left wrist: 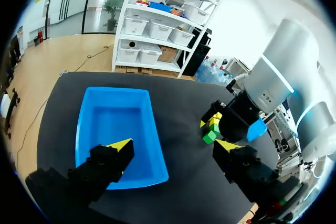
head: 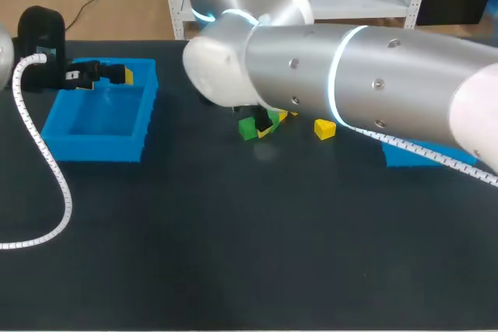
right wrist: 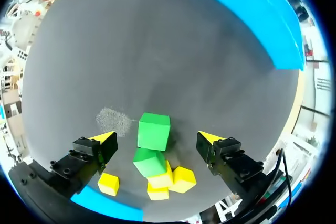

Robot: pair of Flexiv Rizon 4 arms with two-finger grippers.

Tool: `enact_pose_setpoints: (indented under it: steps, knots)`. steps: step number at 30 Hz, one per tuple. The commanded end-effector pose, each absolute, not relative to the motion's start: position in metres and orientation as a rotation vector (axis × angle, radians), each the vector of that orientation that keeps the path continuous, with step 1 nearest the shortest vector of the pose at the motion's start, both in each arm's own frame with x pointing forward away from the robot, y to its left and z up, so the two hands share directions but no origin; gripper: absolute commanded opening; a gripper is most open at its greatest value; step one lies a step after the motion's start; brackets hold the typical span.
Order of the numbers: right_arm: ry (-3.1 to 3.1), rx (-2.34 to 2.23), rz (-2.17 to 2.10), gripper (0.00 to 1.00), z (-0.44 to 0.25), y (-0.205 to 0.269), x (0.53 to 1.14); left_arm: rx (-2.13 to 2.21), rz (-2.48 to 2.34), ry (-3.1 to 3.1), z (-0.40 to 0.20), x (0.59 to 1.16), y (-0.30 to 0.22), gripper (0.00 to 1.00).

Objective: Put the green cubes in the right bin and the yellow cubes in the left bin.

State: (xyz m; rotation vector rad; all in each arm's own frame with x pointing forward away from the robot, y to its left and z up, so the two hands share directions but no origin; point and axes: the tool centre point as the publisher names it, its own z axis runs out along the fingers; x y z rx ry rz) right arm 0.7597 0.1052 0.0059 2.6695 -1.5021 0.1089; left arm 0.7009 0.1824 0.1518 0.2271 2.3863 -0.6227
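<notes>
Right gripper [right wrist: 156, 137] hangs over the cube cluster with its yellow-tipped fingers wide apart, holding nothing. A green cube [right wrist: 154, 130] sits between them, touched by neither. Left gripper [left wrist: 174, 148] hovers above the left bin [left wrist: 118, 129], fingers likewise apart and empty.

From where I stand, the step looks like picking that green cube for the right bin [right wrist: 252, 14], which lies well apart across the dark table [right wrist: 105, 51]. To do it well, the fingers should come straight down astride this cube alone, square to its flat sides. A second green cube [right wrist: 149, 162] sits just beside it on the wrist side, with yellow cubes [right wrist: 182, 178] packed just behind. A skewed close could pinch two or shove the pile. Lift clear before swinging away.

The cube is bright green, matte and sharp-edged, resting flat with one face up. It looks light and rigid; what it is made of I cannot tell. One yellow cube [right wrist: 108, 183] lies just apart from the rest.
</notes>
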Motion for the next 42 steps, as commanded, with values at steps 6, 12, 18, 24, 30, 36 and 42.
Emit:
enact_pose_setpoints:
  steps: [6,12,18,24,30,36,42]
  knots:
    - [-1.609,2.69,0.087,1.0,0.001,0.094,0.753,0.231,-0.635,2.376,0.15,0.7,0.184,1.0]
    - [-1.649,2.683,0.094,1.0,-0.007,0.098,0.756,0.231,-0.635,2.376,0.15,0.7,0.184,1.0]
    - [-1.651,2.68,0.099,1.0,-0.012,0.102,0.757,0.231,-0.635,2.376,0.15,0.7,0.184,1.0]
    - [-1.692,2.666,0.119,0.0,-0.013,0.106,0.76,0.231,-0.635,2.376,0.15,0.7,0.184,1.0]
    - [-1.729,2.662,0.12,0.0,-0.011,0.109,0.761,0.231,-0.635,2.376,0.15,0.7,0.184,1.0]
    - [-1.866,2.679,0.112,0.0,0.008,0.109,0.766,0.231,-0.635,2.376,0.15,0.7,0.184,1.0]
    - [-2.279,2.652,0.066,0.0,0.083,0.076,0.787,0.231,-0.635,2.376,0.15,0.7,0.184,1.0]
